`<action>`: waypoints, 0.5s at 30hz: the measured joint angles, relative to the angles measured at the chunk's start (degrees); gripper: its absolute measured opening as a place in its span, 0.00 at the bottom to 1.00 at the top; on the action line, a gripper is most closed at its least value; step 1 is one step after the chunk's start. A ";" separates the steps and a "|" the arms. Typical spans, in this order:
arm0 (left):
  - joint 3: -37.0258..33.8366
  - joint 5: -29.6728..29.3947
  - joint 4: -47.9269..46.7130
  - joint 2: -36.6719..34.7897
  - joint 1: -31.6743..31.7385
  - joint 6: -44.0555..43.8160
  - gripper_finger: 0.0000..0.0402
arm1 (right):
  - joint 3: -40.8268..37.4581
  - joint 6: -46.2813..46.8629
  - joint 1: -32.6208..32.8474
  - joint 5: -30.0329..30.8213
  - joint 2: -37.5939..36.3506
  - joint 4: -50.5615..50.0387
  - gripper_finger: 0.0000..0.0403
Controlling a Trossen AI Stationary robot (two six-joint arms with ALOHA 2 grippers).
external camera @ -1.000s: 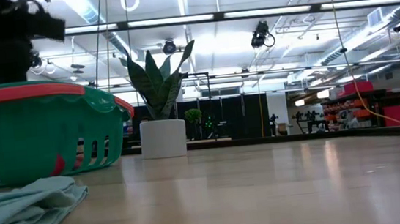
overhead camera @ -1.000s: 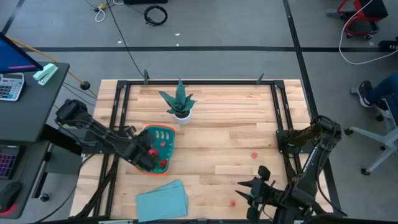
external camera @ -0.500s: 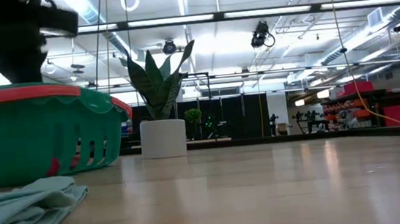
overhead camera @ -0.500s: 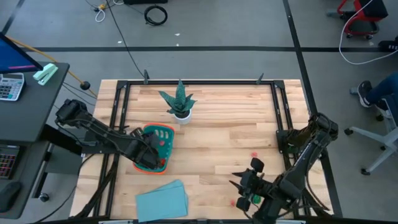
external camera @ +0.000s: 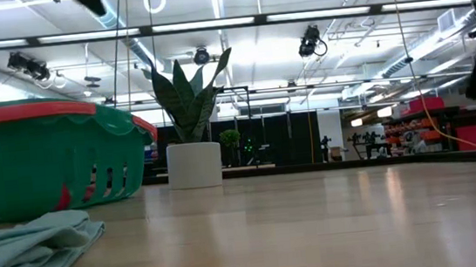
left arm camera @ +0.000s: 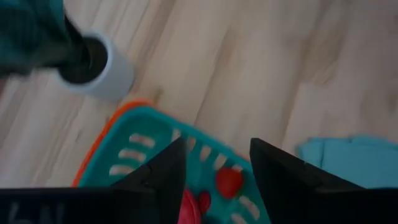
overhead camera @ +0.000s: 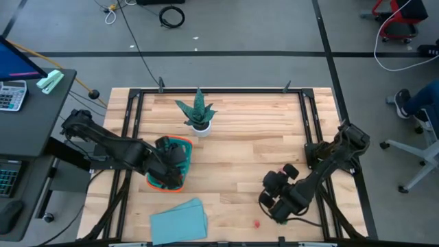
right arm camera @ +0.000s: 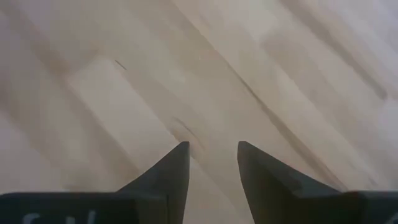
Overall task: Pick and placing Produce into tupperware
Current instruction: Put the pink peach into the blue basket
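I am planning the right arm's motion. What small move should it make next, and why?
Probably bring the right hand toward the small red toy piece lying on the wooden table. Its fingers stand apart with nothing between them, and that piece is still outside the teal plastic container.

Grey floor is surrounding the wooden worktop; a coiled cable is lying at twelve o'clock, strip lights are glowing overhead, and a desk is standing at nine o'clock.
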 joint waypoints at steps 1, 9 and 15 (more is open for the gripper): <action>0.69 -0.18 0.35 0.00 0.00 1.35 0.45 | -0.68 0.21 -0.31 -1.35 0.00 -0.18 0.36; 1.65 -4.00 2.43 0.51 0.31 6.35 0.44 | -4.74 2.00 -2.48 -11.36 0.00 -4.04 0.36; 1.63 -4.20 2.47 1.53 0.67 6.37 0.43 | -7.32 2.13 -2.95 -13.16 0.00 -4.09 0.40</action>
